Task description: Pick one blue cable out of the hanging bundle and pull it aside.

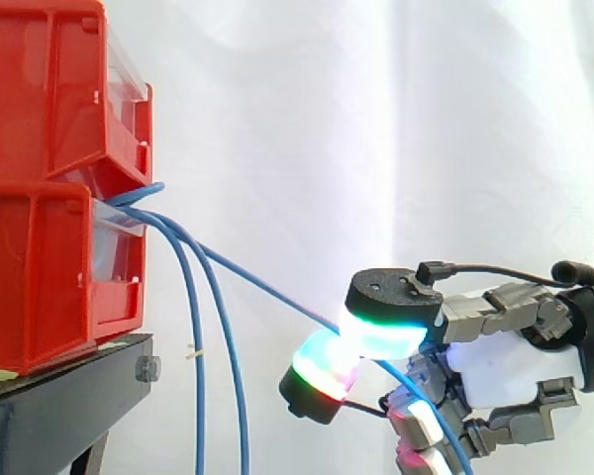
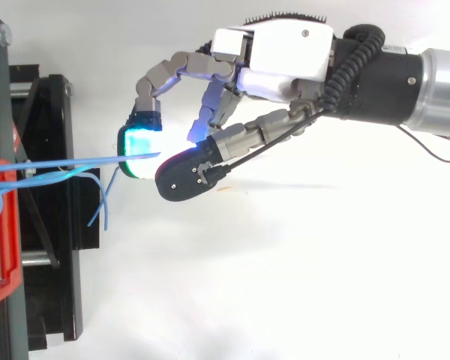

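Bright, even light washes the white curtain, with a paler glare band down its folds. Shadows are faint and soft. The fingers glow cyan and green at their tips.

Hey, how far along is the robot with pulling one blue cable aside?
Done: one blue cable is pinched in the hand and separated. In hand: it runs taut and slanted away from the other two cables hanging from the red bins. Left: perhaps only pulling further aside.
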